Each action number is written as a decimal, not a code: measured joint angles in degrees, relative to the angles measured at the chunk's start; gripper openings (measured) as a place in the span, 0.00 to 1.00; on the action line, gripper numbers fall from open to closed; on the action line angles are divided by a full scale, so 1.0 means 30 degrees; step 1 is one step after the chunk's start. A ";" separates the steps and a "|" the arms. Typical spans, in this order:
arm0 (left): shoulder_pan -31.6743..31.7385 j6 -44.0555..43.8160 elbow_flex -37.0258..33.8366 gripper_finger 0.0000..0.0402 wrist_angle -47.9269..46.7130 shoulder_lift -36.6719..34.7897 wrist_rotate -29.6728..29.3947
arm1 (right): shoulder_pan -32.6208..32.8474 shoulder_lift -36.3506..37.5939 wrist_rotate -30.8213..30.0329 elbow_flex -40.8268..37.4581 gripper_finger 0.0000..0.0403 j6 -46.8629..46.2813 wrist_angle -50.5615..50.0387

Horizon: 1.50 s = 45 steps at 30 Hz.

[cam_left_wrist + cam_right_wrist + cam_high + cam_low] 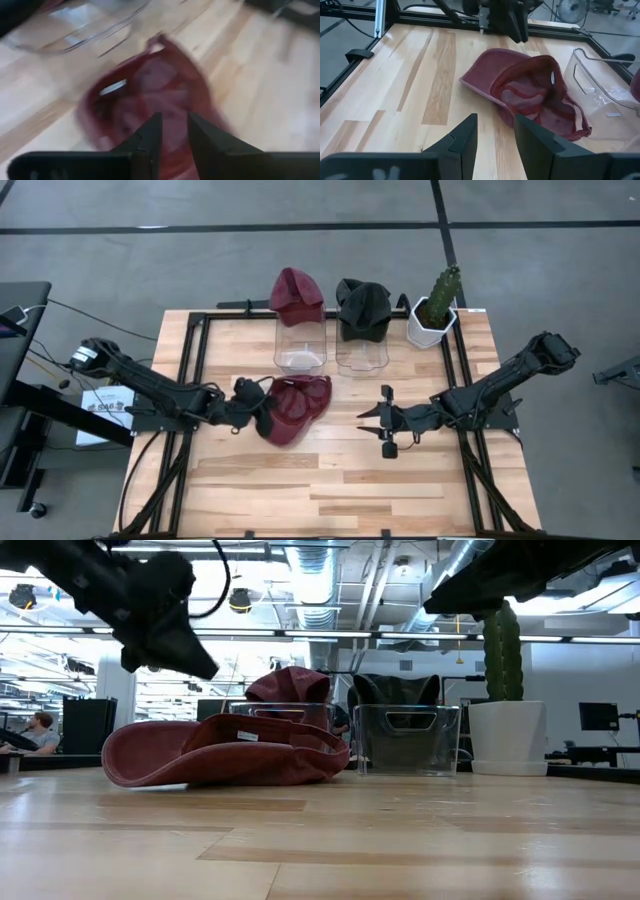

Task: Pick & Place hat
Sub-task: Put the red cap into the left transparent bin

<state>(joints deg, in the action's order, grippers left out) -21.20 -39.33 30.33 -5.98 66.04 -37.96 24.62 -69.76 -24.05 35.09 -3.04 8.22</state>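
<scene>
1. Wooden table (340,480) is being shown from above, framed by grey floor.
2. At nine o'clock, the left gripper (243,402) is being held just above the red hat (295,408), fingers narrowly apart, nothing gripped.
3. The hat is being left upturned at table centre, at six o'clock of two clear bins (300,348).
4. At three o'clock, the right gripper (375,420) is being kept partly open, empty.
</scene>
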 joint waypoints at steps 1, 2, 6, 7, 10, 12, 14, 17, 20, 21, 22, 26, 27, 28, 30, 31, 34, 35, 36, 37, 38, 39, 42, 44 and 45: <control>0.0212 -0.0091 0.0000 0.22 -0.0600 0.0000 0.0020 | 0.0000 0.0000 0.0001 0.0000 0.29 0.0006 -0.0010; 0.0401 -0.0192 -0.0003 0.22 -0.1108 0.0000 0.0028 | 0.0000 0.0000 0.0007 0.0000 0.29 -0.0001 -0.0013; 0.1015 -0.1351 0.0000 0.22 -0.2568 0.0000 0.0205 | 0.0000 0.0000 0.0007 0.0000 0.29 -0.0002 -0.0020; 0.1112 -0.1619 0.0000 0.22 -0.2785 0.0000 0.0279 | 0.0029 0.0000 0.0007 0.0000 0.29 -0.0034 -0.0020; 0.1252 -0.2377 -0.0043 0.22 -0.2994 0.0000 0.0879 | 0.0051 0.0000 0.0036 0.0000 0.29 -0.0347 -0.0027; 0.1218 -0.3020 -0.0169 0.22 -0.3004 0.0000 0.1285 | 0.0044 0.0000 0.0036 0.0000 0.29 -0.0475 -0.0027; 0.1198 -0.3533 -0.0348 0.22 -0.3001 0.0000 0.1608 | 0.0036 0.0000 0.0029 0.0000 0.29 -0.0475 -0.0027; 0.1206 -0.3700 -0.0604 0.22 -0.3002 0.0000 0.1669 | 0.0036 0.0000 0.0029 0.0000 0.29 -0.0468 -0.0027; 0.1212 -0.3710 -0.0714 0.22 -0.3045 0.0000 0.1669 | 0.0036 0.0000 0.0036 0.0000 0.29 -0.0468 -0.0027; 0.1212 -0.3710 -0.0714 0.22 -0.3012 0.0000 0.1669 | 0.0036 0.0000 0.0036 0.0000 0.29 -0.0475 -0.0027; 0.1248 -0.3710 -0.0714 0.22 -0.3007 0.0000 0.1671 | 0.0036 0.0000 0.0036 0.0000 0.29 -0.0475 -0.0027; 0.1582 -0.3710 -0.0714 0.22 -0.3017 0.0000 0.1669 | 0.0036 0.0000 0.0040 0.0000 0.29 -0.0475 -0.0027; 0.1699 -0.3710 -0.0714 0.22 -0.3020 0.0000 0.1674 | 0.0036 0.0000 0.0036 0.0000 0.29 -0.0475 -0.0027; 0.1801 -0.3710 -0.0714 0.22 -0.3016 0.0000 0.1676 | 0.0036 0.0000 0.0036 0.0000 0.29 -0.0475 -0.0027; 0.1958 -0.3710 -0.0714 0.22 -0.3028 0.0000 0.1669 | 0.0036 0.0000 0.0038 0.0000 0.29 -0.0475 -0.0027; 0.2024 -0.3699 -0.0714 0.22 -0.3035 0.0000 0.1664 | 0.0036 0.0000 0.0044 0.0000 0.29 -0.0475 -0.0027; 0.2072 -0.3635 -0.0714 0.22 -0.3064 0.0000 0.1669 | 0.0036 0.0000 0.0044 0.0000 0.29 -0.0475 -0.0027; 0.2072 -0.3638 -0.0714 0.22 -0.3067 0.0000 0.1669 | 0.0036 0.0000 0.0044 0.0000 0.29 -0.0475 -0.0027; 0.2072 -0.3638 -0.0714 0.22 -0.3068 0.0000 0.1669 | 0.0036 0.0000 0.0044 0.0000 0.29 -0.0475 -0.0027; 0.2072 -0.3638 -0.0714 0.22 -0.3079 0.0000 0.1669 | 0.0036 0.0000 0.0051 0.0000 0.29 -0.0475 -0.0027; 0.2072 -0.3638 -0.0714 0.22 -0.3110 0.0000 0.1669 | 0.0036 0.0000 0.0051 0.0000 0.29 -0.0475 -0.0027; 0.2072 -0.3638 -0.0714 0.22 -0.3150 0.0000 0.1669 | 0.0036 0.0000 0.0048 0.0000 0.29 -0.0480 -0.0027; 0.2072 -0.3680 -0.0920 0.22 -0.3122 0.0000 0.1669 | 0.0036 0.0000 0.0051 0.0000 0.29 -0.0475 -0.0027; 0.2072 -0.3706 -0.1222 0.22 -0.3199 0.0003 0.1673 | 0.0036 0.0000 0.0051 0.0000 0.29 -0.0479 -0.0027; 0.2072 -0.3754 -0.1333 0.22 -0.3188 0.0007 0.1673 | 0.0036 0.0000 0.0051 0.0000 0.29 -0.0475 -0.0027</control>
<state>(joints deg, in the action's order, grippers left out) -14.98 -50.59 26.33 -15.54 66.06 -32.93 24.73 -69.76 -23.90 35.09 -4.47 8.14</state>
